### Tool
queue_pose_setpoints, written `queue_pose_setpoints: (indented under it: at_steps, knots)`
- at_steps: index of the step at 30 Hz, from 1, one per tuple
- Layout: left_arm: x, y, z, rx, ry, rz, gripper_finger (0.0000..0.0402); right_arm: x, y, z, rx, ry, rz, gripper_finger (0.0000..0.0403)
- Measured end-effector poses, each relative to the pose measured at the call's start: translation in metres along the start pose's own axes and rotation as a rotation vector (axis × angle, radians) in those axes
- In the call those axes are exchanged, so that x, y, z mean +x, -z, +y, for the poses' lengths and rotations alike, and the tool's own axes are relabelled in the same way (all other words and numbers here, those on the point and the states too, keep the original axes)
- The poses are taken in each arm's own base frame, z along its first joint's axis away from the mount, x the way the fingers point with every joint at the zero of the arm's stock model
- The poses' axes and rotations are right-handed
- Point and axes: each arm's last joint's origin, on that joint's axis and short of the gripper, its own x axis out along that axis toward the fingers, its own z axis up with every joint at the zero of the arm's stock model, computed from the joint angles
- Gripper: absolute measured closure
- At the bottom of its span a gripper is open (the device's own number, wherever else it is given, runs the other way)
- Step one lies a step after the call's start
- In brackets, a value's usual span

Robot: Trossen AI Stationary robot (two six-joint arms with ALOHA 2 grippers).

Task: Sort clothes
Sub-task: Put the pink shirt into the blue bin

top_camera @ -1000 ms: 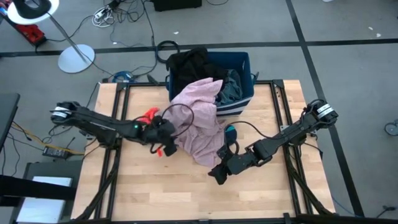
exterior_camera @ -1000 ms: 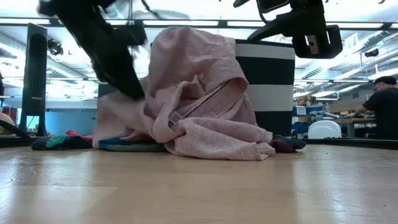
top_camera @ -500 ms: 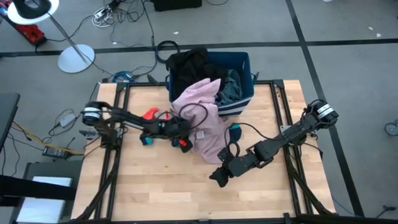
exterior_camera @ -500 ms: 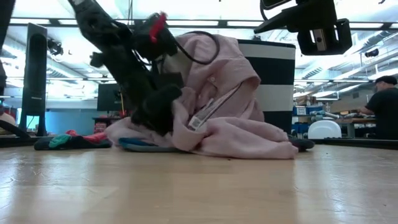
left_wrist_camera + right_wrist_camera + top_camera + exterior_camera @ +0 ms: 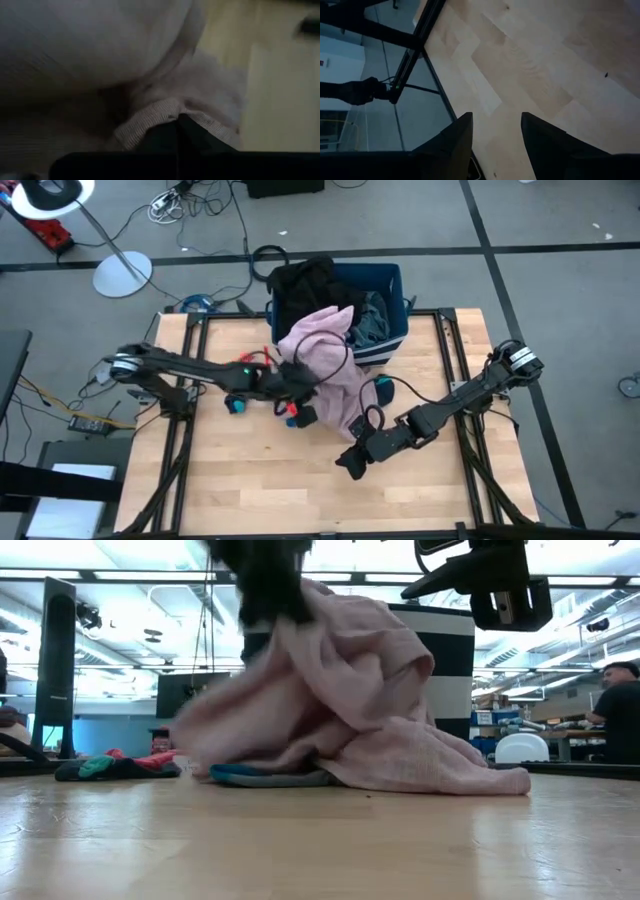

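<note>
A large pink garment [image 5: 328,370] hangs over the rim of the dark blue bin [image 5: 395,280] and spills onto the table; in the low view the pink garment [image 5: 350,690] rises in a peak. My left gripper [image 5: 303,395] is shut on its near-left part, and shows at the top of the low view [image 5: 265,585]. My right gripper [image 5: 350,463] hovers open over bare wood near the garment's near right. A teal-blue piece [image 5: 270,777] lies under the garment. Black and grey-blue clothes [image 5: 310,285] fill the bin. My left gripper pinches a ribbed hem edge [image 5: 150,125] of the pink garment between its two shut fingers [image 5: 177,125]. It comes slanting down from the table's left. That part is raised off the table, while the garment's lower folds [image 5: 430,765] rest on the wood and its far end lies on the bin.
Small teal [image 5: 235,405] and red-orange [image 5: 262,358] pieces lie on the table's left, seen as a low heap [image 5: 110,766] in the low view. Another teal piece [image 5: 380,390] lies right of the garment. The table's near half [image 5: 280,490] is bare wood. A person [image 5: 615,710] stands in the room behind.
My left gripper has gone toward the table's right into the pink garment, shut on its hem and risen. The garment's near-left part has been drawn up into a peak and spread out; its far end stays on the bin.
</note>
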Motion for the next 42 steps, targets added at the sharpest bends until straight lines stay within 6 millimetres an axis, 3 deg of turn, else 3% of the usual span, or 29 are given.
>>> queue_pose_setpoints:
  at_steps: [4, 11, 14, 20, 26, 31, 39, 42]
  knots:
    - [-0.056, -0.046, -0.001, 0.046, -0.038, -0.140, 0.0401, 0.000, -0.001, 0.000, -0.015, 0.005, -0.025, 0.0234]
    - [-0.128, -0.127, 0.018, 0.128, -0.158, -0.435, 0.0401, 0.000, -0.002, 0.000, -0.023, 0.015, -0.075, 0.0234]
    - [-0.151, -0.157, 0.035, 0.106, -0.227, -0.572, 0.0401, 0.000, -0.002, 0.000, -0.023, 0.014, -0.076, 0.0234]
    - [-0.178, -0.205, 0.074, 0.092, -0.391, -0.783, 0.0401, 0.000, -0.003, 0.001, -0.036, 0.004, -0.082, 0.0234]
    - [-0.172, -0.245, 0.115, 0.050, -0.502, -0.890, 0.0401, 0.000, -0.003, 0.002, -0.053, 0.001, -0.091, 0.0234]
    - [-0.143, -0.253, 0.133, 0.071, -0.499, -0.944, 0.0401, 0.000, -0.004, 0.002, -0.069, 0.002, -0.105, 0.0234]
    - [-0.055, -0.219, 0.143, 0.078, -0.389, -0.393, 0.0401, 0.000, -0.003, 0.003, -0.092, 0.000, -0.105, 0.0234]
    - [-0.034, -0.209, 0.143, 0.074, -0.353, -0.279, 0.0401, -0.001, -0.002, 0.003, -0.102, 0.001, -0.103, 0.0234]
